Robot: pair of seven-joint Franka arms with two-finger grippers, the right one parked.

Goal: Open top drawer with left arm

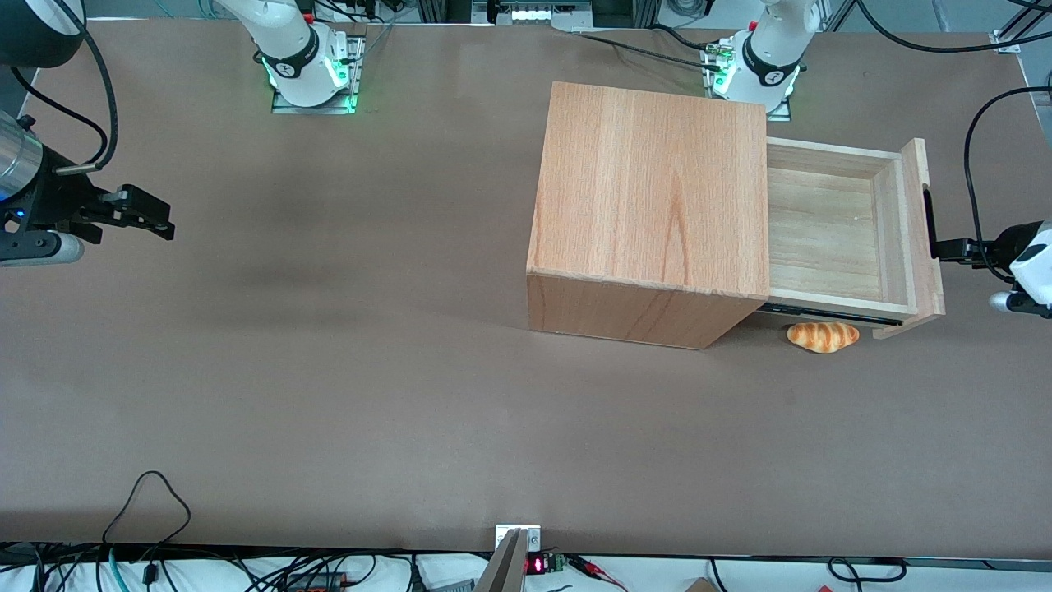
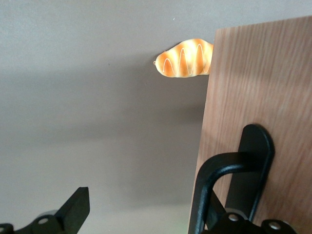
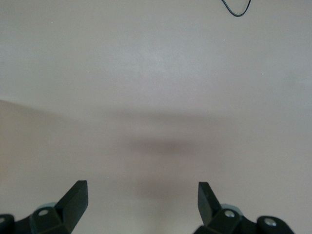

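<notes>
The top drawer (image 1: 838, 238) is pulled well out of the wooden cabinet (image 1: 649, 205), which stands on the brown table (image 1: 329, 370) toward the working arm's end, closer to the edge with the arm bases than to the edge nearest the front camera. The drawer's pale plank floor is open to view and nothing shows inside it; a black side rail runs under its nearer wall. So the opening looks largely done. Whether the rail has any travel left is hard to judge from here.

The left arm (image 1: 1023, 263) reaches in from the table's end edge, and its gripper (image 1: 945, 247) is right at the black handle (image 2: 229, 180) on the drawer front. In the wrist view the fingers are spread wide: one fingertip (image 2: 78, 204) hangs over bare table clear of the wood, and the other sits low by the handle's bar, partly hidden by it. They are not clamped on anything. What seems left is backing the gripper away from the handle.

A toy bread roll (image 1: 823, 336) lies on the table just beside the drawer, nearer the front camera.
</notes>
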